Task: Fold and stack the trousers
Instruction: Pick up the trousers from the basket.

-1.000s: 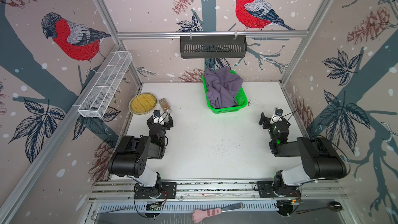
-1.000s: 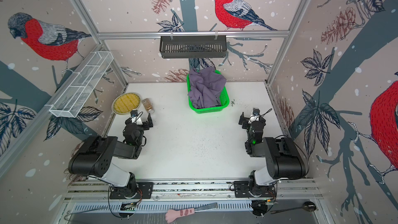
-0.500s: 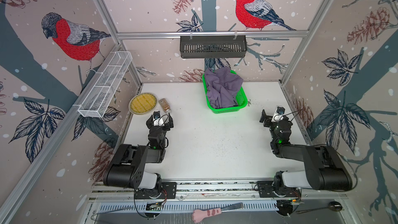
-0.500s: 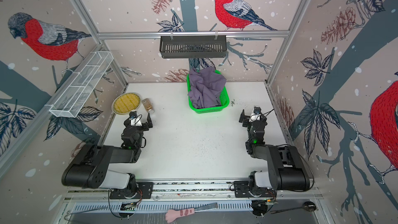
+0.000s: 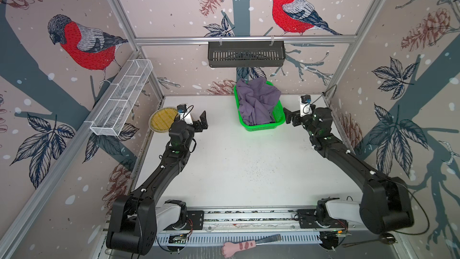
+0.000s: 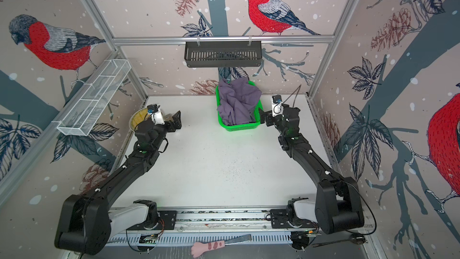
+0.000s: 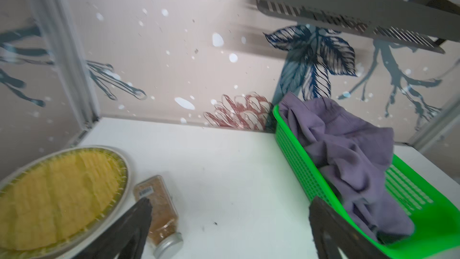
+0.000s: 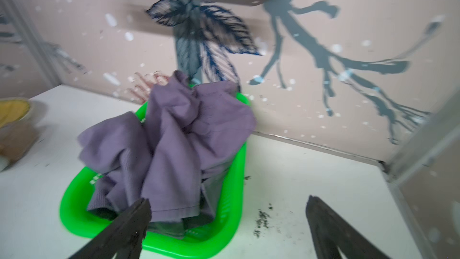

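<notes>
Both pairs of jaws stand wide and empty; if we pull the crumpled trousers (image 5: 256,103) carelessly, the green basket (image 5: 261,127) may tip.

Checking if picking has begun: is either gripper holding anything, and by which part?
Nothing held: left gripper and right gripper open; trousers lie in the green basket.
</notes>
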Available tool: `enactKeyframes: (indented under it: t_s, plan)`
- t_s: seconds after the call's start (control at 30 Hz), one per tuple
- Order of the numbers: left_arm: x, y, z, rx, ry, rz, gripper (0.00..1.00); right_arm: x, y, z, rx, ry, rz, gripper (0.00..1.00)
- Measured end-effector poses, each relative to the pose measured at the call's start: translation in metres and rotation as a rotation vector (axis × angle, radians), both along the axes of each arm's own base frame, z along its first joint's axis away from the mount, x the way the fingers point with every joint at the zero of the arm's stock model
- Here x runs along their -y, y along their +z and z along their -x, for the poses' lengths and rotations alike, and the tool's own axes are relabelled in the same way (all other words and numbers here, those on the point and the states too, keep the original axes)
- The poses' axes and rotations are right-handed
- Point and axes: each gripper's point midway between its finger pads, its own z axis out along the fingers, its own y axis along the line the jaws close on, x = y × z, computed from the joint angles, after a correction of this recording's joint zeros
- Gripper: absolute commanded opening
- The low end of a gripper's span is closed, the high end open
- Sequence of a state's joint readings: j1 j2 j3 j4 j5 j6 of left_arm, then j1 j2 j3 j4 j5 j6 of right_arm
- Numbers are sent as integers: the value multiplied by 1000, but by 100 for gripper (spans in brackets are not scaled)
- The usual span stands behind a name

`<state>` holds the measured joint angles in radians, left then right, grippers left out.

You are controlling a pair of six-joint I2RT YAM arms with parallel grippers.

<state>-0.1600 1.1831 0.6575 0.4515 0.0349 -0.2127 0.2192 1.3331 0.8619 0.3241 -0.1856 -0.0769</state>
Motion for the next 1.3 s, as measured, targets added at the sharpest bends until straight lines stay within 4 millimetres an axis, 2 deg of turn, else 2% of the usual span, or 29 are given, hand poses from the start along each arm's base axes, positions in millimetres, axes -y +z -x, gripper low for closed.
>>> enactKeyframes:
  t_s: [0.1, 0.2, 0.33, 0.47, 0.73, 0.9, 1.0, 1.07, 1.1, 1.2, 1.3]
  plan:
    - [23, -18, 2, -100, -124, 47, 98, -33, -17, -7, -83, 129, 54, 100]
    - [43, -34, 11, -181, -239, 102, 98, -54, -39, -22, -164, 190, 91, 100]
    - [62, -37, 22, -221, -352, 159, 98, -85, -70, -44, -243, 265, 149, 100]
    - [70, -35, 28, -230, -407, 185, 98, -108, -96, -67, -290, 309, 196, 99]
    - [75, -37, 35, -256, -442, 206, 98, -139, -143, -105, -339, 353, 258, 100]
    - [75, -39, 35, -264, -441, 203, 98, -148, -168, -127, -365, 368, 269, 100]
    - [76, -40, 34, -273, -441, 201, 98, -151, -185, -131, -397, 370, 274, 100]
    - [76, -43, 33, -282, -441, 202, 97, -153, -190, -134, -409, 364, 261, 93]
    - [76, -44, 33, -288, -441, 203, 98, -154, -193, -136, -414, 365, 262, 83]
    - [77, -48, 31, -305, -446, 206, 98, -155, -199, -141, -434, 358, 234, 43]
    - [79, -49, 31, -315, -458, 210, 98, -154, -197, -143, -450, 360, 198, 16]
